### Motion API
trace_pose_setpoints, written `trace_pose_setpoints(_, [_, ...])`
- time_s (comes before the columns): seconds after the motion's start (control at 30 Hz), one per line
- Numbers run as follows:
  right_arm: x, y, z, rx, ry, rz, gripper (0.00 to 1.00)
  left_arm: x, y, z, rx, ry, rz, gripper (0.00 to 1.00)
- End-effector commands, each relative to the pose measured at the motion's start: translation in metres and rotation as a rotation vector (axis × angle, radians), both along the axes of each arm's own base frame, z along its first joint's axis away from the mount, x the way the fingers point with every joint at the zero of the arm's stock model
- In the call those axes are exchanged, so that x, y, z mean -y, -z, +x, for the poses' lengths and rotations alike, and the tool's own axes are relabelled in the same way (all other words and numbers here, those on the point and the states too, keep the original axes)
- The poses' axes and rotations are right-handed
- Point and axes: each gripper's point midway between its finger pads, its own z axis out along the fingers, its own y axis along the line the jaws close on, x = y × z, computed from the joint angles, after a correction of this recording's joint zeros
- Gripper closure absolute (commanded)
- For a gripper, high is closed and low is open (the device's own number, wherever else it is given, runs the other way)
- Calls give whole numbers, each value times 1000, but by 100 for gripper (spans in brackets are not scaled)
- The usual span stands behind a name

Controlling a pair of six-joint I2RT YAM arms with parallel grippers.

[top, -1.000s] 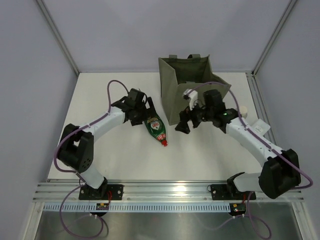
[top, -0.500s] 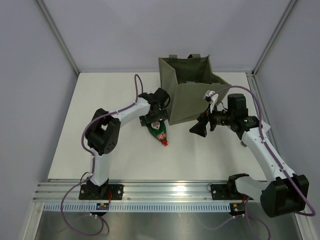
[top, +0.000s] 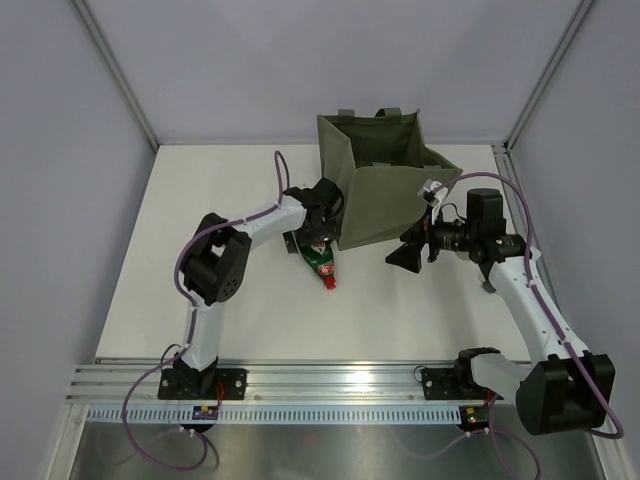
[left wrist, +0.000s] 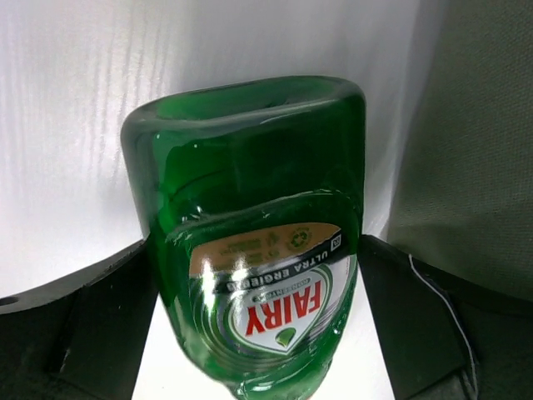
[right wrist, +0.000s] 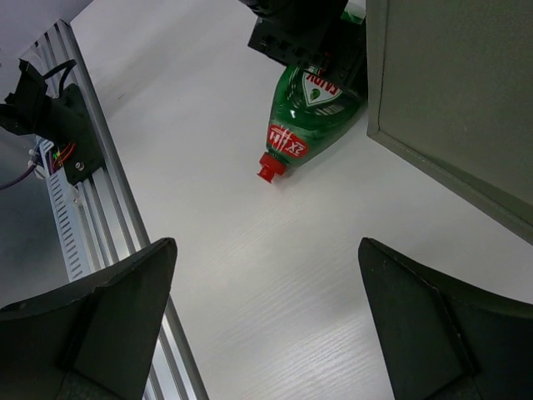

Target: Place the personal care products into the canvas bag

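Observation:
The green bottle [top: 320, 262] with a red cap [top: 328, 284] lies on the white table beside the olive canvas bag [top: 385, 185], cap toward the arms. My left gripper [top: 314, 236] is open with a finger on each side of the bottle's base. The left wrist view shows the bottle [left wrist: 250, 250] filling the gap between the fingers [left wrist: 92, 317], the bag's wall [left wrist: 475, 142] at right. My right gripper [top: 403, 256] is open and empty above the table in front of the bag; its view shows the bottle [right wrist: 312, 117] and bag [right wrist: 450, 92]. No other care products show.
The bag stands open at the back middle of the table, its near corner close to the bottle. A metal rail [top: 340, 380] runs along the near edge and shows in the right wrist view [right wrist: 83, 208]. Grey walls enclose the table.
My left gripper has moved down over the bottle's base. My right gripper has drawn back from the bag's front and turned toward the bottle.

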Motion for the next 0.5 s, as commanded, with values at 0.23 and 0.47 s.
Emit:
trace_pose_setpoints(0.23, [2, -13, -4, 26, -30, 58, 1, -28, 69, -40, -234, 24, 111, 6])
trace_pose_setpoints(0.47, [4, -14, -5, 25, -29, 69, 0, -27, 46, -32, -161, 103, 29, 94])
